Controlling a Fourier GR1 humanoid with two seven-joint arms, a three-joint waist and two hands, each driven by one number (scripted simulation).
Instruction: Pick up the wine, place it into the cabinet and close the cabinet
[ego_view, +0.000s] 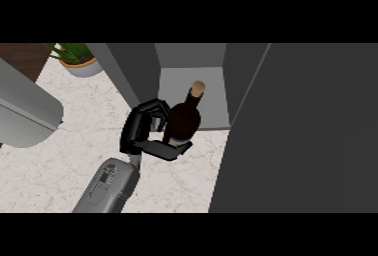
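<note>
Upright wine (184, 117) at the cabinet (190, 75) mouth
The left hand (144, 132) curls round it from 9 o'clock, probably to clear the open door (310, 125) at 3 o'clock.

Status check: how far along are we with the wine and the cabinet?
Done: the left hand has the wine bottle grasped. In hand: holding it at the front edge of the open cabinet. Left: release it inside, then shut the door.

The left hand (139, 131), on its outstretched forearm (111, 185), is curled round the wine (184, 117).
</note>
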